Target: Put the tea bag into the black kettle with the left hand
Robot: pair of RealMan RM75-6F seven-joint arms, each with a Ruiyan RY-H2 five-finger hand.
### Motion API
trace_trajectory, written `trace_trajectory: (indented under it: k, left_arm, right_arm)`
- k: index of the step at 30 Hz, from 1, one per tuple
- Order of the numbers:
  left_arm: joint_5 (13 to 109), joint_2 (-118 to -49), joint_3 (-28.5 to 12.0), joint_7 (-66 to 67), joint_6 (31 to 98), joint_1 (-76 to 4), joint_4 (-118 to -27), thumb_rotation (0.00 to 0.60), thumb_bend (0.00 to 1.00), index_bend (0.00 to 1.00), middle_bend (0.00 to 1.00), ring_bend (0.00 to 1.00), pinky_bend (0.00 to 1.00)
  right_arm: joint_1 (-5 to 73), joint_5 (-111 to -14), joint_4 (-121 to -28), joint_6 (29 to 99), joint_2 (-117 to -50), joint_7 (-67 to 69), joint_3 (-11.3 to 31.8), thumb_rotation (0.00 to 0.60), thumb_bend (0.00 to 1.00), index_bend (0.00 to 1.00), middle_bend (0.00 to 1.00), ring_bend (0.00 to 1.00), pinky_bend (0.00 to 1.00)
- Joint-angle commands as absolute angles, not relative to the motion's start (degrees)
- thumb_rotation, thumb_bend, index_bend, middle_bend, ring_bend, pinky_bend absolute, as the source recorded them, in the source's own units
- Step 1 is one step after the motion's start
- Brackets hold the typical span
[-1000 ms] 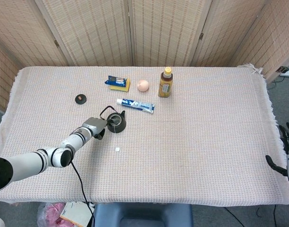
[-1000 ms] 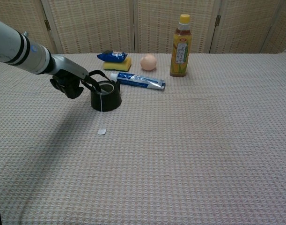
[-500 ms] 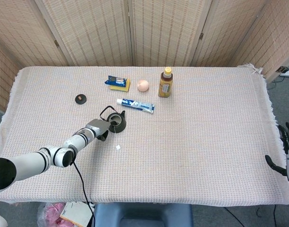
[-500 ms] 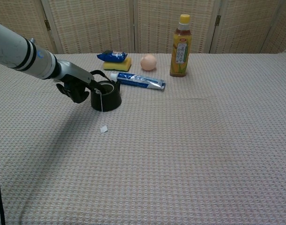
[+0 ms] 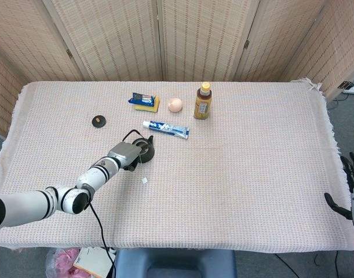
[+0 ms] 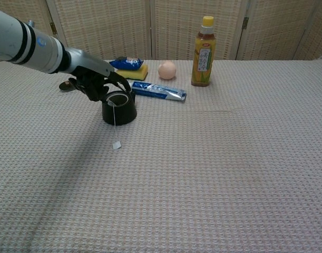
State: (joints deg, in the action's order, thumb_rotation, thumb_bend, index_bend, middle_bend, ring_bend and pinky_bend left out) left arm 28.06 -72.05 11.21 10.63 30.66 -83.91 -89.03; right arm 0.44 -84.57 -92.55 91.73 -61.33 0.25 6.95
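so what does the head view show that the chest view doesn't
Only the head view shows the whole of the small black lid lying on the cloth left of the kettle, the right hand idle off the table's right edge, and the floor around the table.

Only the chest view shows the tea bag string hanging down the kettle's front.

Both show the left hand over the black kettle, the paper tag on the cloth, the toothpaste, egg, tea bottle and sponge.

On the bench (image 5: 252,174) stand one black kettle (image 6: 119,108), one tea-bag tag (image 6: 116,145) on its string, one toothpaste tube (image 5: 165,129), one yellow drink bottle (image 6: 201,51), one peach-coloured ball (image 5: 175,104), one yellow sponge (image 5: 146,106), one blue snack packet (image 6: 126,63) and one black lid (image 5: 98,121).
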Motion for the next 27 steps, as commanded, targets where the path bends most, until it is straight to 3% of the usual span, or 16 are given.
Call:
trace_trajectory:
  k: [1,3,5,7,10,13,16,18,21,24,27]
  left_arm:
    - [24.23,-67.01,12.55,15.28,37.93,-85.97,-98.11,0.6,0.92,0.0,1.0,0.94,1.0]
    - [21.73,-63.77,14.18,18.15,40.17,-87.14,-103.91,0.6,0.92,0.0,1.0,0.92,1.0]
    - [19.77,-59.94,16.24,21.18,43.78,-87.95,-110.81,0.6,0.85,0.0,1.0,0.88,1.0]
    - [20.12,-56.52,17.59,22.53,48.67,-86.87,-117.16,0.6,0.65,0.0,1.0,0.81,1.0]
    - [26.79,-51.48,19.6,22.61,59.65,-80.77,-125.98,0.6,0.46,0.0,0.96,0.73,0.98]
    - [38.16,-48.97,22.66,23.05,73.41,-70.92,-131.05,0.6,0.38,0.0,0.86,0.64,0.92]
    - [50.02,-50.17,25.4,23.79,86.83,-59.42,-131.7,0.6,0.29,0.0,0.64,0.49,0.81]
    - [56.58,-52.73,26.4,24.3,95.32,-51.24,-129.4,0.6,0.24,0.0,0.4,0.34,0.67]
    - [61.86,-57.86,25.97,24.48,104.47,-40.85,-123.44,0.6,0.19,0.0,0.16,0.15,0.48]
    - [64.58,-62.02,24.32,20.78,109.29,-32.63,-116.4,0.6,0.17,0.0,0.05,0.05,0.4]
    - [65.88,-64.84,22.32,15.52,111.84,-25.98,-109.9,0.6,0.17,0.0,0.03,0.04,0.37]
  right_arm:
    - [0.08,-85.47,-92.45,92.49,-61.36,0.4,6.56,0.6,0.18,0.0,0.0,0.0,0.0]
    - [-0.16,-86.25,-92.34,93.06,-61.37,0.53,6.27,0.6,0.18,0.0,0.0,0.0,0.0]
    - [-0.45,-87.01,-92.19,93.66,-61.35,0.8,5.95,0.6,0.18,0.0,0.0,0.0,0.0]
    - [-0.71,-87.53,-92.05,94.18,-61.33,1.09,5.74,0.6,0.18,0.0,0.0,0.0,0.0]
    - [-0.96,-88.09,-91.86,94.59,-61.31,1.46,5.47,0.6,0.18,0.0,0.0,0.0,0.0]
    - [-0.91,-88.6,-91.78,94.55,-61.39,1.26,5.25,0.6,0.18,0.0,0.0,0.0,0.0]
    - [-0.61,-88.85,-91.89,94.1,-61.55,0.56,5.17,0.6,0.18,0.0,0.0,0.0,0.0]
    - [-0.38,-88.86,-91.96,93.67,-61.65,0.12,5.14,0.6,0.18,0.0,0.0,0.0,0.0]
    - [-0.05,-88.51,-92.09,92.94,-61.75,-0.41,5.2,0.6,0.18,0.0,0.0,0.0,0.0]
    - [0.45,-88.08,-92.19,91.83,-61.84,-1.16,5.24,0.6,0.18,0.0,0.0,0.0,0.0]
    - [0.85,-87.74,-92.34,90.98,-62.05,-2.1,5.24,0.6,0.18,0.0,0.0,0.0,0.0]
